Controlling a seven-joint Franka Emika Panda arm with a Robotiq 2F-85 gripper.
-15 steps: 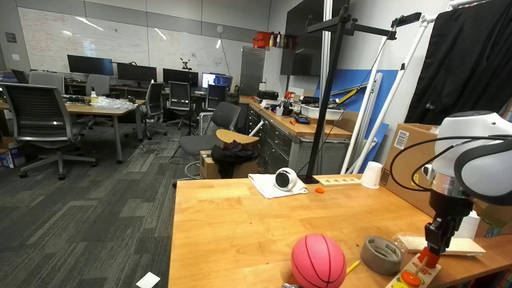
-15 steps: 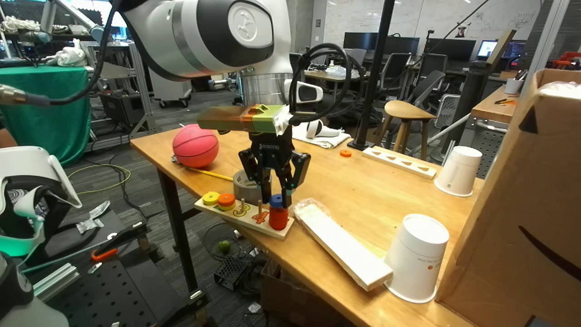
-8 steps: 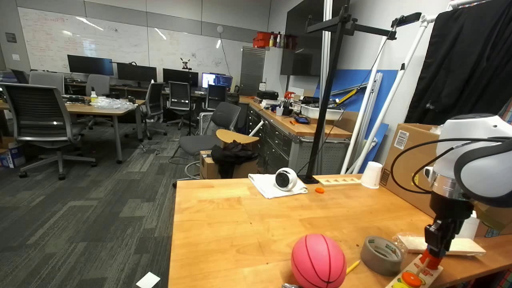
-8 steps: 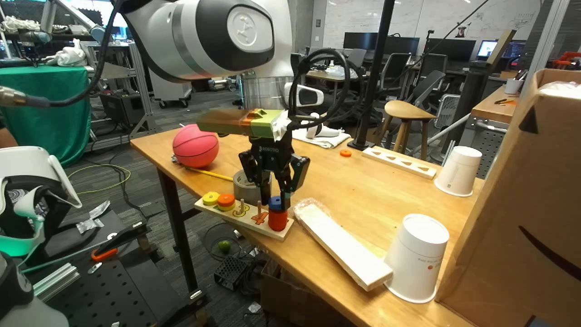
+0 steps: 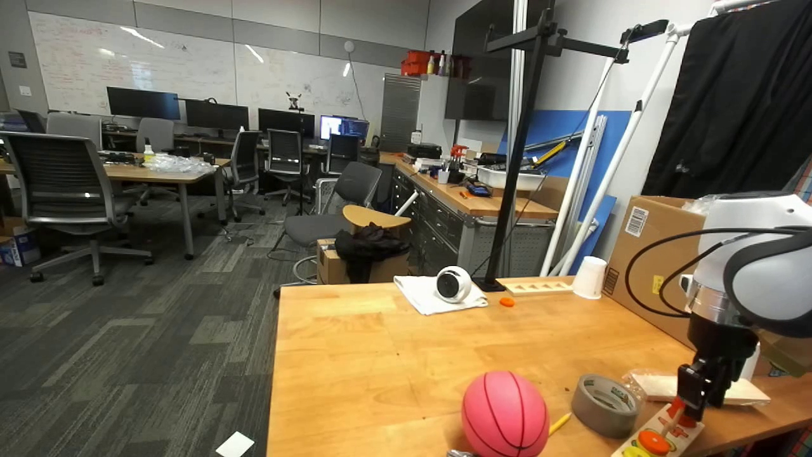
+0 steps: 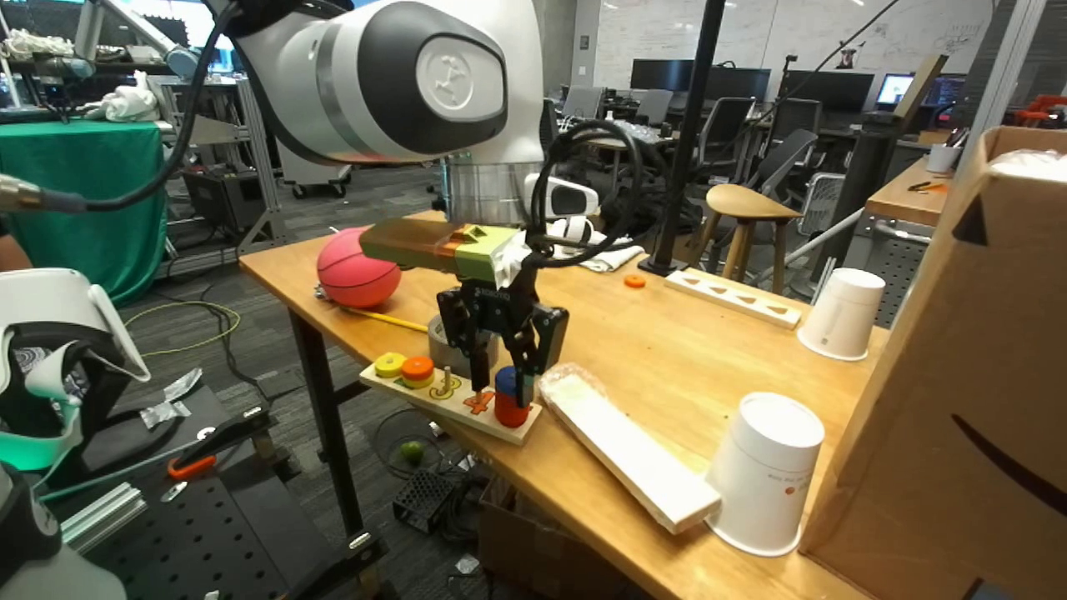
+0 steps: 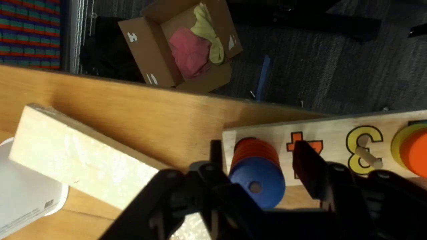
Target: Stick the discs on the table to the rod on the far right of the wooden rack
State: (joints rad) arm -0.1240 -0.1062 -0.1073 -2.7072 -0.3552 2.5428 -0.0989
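Left to right in an exterior view, all placed off the rack (image 6: 454,404), which sits at the near edge of the desk (image 6: 667,375).

Ball (image 6: 358,268): past the rack's left end, farther back. Pencil (image 6: 385,318): behind the rack's left half. On the rack, from its left end: yellow ring (image 6: 388,364), then orange ring (image 6: 417,367) on another yellow one, then bare 3 peg (image 6: 446,379). Tape (image 6: 443,350): just behind the rack's middle, partly blocked by the claw (image 6: 502,395).

Claw is low over the rack's right end. Fingers (image 6: 478,371) apart, one each side of the blue disc (image 6: 506,380); wrist view shows a clear gap toward the rack's middle. Contact on the other side: can't tell. Blue disc tops the red stack (image 6: 508,412) at the rack's right end.

Plank (image 6: 625,446): just beside the rack's right end, running off at an angle. Orange disc (image 6: 634,282): flat on the desk, well behind the rack and right of it, visible in both exterior views. Strip (image 6: 727,298): also well behind the rack, further right. Two cups, narrow end up, well right of the rack: near cup (image 6: 767,475) and far cup (image 6: 842,314). Box (image 6: 942,375): farthest right of the rack, partly out of view.
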